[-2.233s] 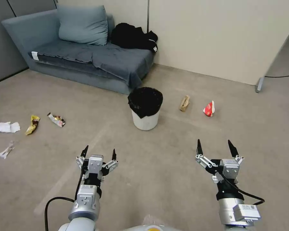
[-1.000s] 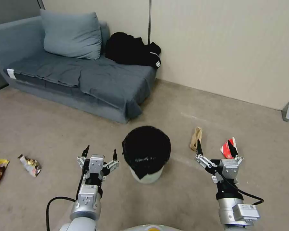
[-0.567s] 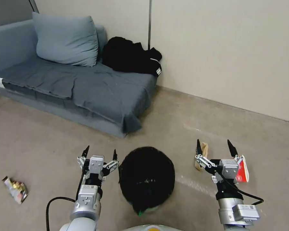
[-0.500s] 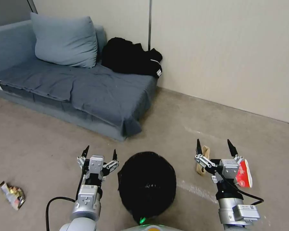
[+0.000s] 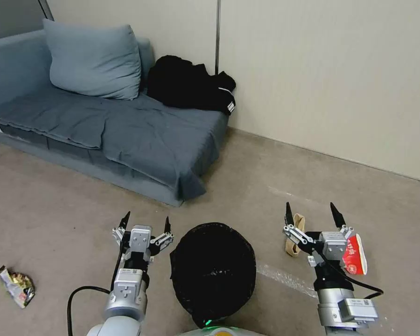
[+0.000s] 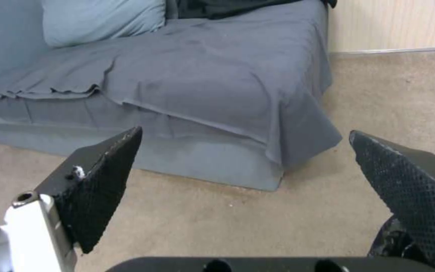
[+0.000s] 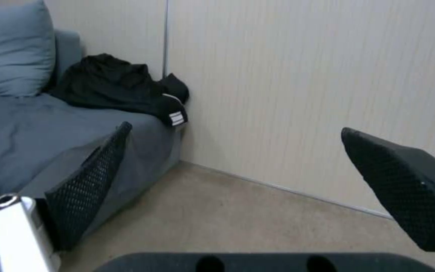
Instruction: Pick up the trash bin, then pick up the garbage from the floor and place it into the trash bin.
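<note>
Since 2.2 s ago the whole head view has shifted, so the camera has come forward: the round white plastic trash bin lined with a crinkled black bag (image 5: 213,270) now sits close below, between the 2 arms.

To lift it well, I judge 1 gripper should drop over the rim and pinch wall and bag together, squarely, so the bin hangs upright.

The left gripper (image 5: 144,223) hovers just beside the bin's rim with its fingers spread wide, holding and touching nothing. The right gripper (image 5: 311,212) is likewise wide open and empty, above a brown paper piece (image 5: 294,235) and a red crumpled packet (image 5: 356,254). A gold snack wrapper (image 5: 15,285) lies well apart on the beige carpet floor (image 5: 56,196).
</note>
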You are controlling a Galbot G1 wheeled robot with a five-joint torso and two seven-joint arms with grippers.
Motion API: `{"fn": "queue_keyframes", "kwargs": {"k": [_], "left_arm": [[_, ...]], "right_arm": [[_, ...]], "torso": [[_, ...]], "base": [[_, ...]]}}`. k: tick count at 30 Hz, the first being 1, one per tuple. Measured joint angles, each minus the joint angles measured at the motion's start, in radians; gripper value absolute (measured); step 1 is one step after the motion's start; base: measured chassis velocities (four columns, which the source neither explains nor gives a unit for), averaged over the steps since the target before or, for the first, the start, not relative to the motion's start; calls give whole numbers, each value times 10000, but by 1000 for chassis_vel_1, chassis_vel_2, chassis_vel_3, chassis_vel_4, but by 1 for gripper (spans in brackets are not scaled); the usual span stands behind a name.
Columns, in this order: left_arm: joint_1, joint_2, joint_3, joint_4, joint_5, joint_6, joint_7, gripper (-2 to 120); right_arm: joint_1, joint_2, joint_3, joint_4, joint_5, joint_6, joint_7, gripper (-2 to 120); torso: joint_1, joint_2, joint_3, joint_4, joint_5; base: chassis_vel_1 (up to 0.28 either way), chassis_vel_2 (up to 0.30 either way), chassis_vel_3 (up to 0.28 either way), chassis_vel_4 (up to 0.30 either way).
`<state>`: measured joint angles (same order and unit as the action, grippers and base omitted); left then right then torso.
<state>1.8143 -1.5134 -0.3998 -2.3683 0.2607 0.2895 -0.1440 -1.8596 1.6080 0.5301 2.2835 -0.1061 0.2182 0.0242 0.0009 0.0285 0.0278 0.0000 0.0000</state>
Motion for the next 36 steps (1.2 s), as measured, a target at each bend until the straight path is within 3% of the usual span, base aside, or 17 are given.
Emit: {"fn": "queue_keyframes", "kwargs": {"k": [16,21,24,25,27,29,30,36], "left_arm": [[-60,44,86,-48,-250,218,-17,100],[-200,219,171,-355,-973,1065,-14,100],[-343,417,172,-634,-1782,2360,-15,100],[-343,417,172,-634,-1782,2360,-15,100],[-408,539,124,-854,-2436,3299,55,100],[-421,566,111,-925,-2636,3575,140,100],[-443,611,63,-1030,-2883,4046,351,100],[-312,692,46,-1070,-3102,4555,832,100]], "right_arm": [[11,0,1,6,24,23,-12,100],[35,0,53,-18,61,155,-12,100],[37,0,81,-63,21,229,-26,100],[37,0,81,-63,21,229,-26,100],[16,0,83,-90,-56,289,-40,100],[9,0,84,-102,-85,313,-44,100],[3,0,88,-115,-122,334,-46,100],[-7,0,72,-153,-257,346,-46,100]], "torso": [[-1,1,0,0,0],[0,1,0,0,0],[0,0,0,0,0],[0,0,0,0,0],[0,1,0,0,0],[0,1,0,0,0],[0,1,0,0,0],[0,3,0,0,0]], "base": [[0,0,0,0],[0,0,0,0],[0,0,0,0],[0,0,0,0],[0,0,0,0],[0,0,0,0],[0,0,0,0],[0,0,0,0]]}}
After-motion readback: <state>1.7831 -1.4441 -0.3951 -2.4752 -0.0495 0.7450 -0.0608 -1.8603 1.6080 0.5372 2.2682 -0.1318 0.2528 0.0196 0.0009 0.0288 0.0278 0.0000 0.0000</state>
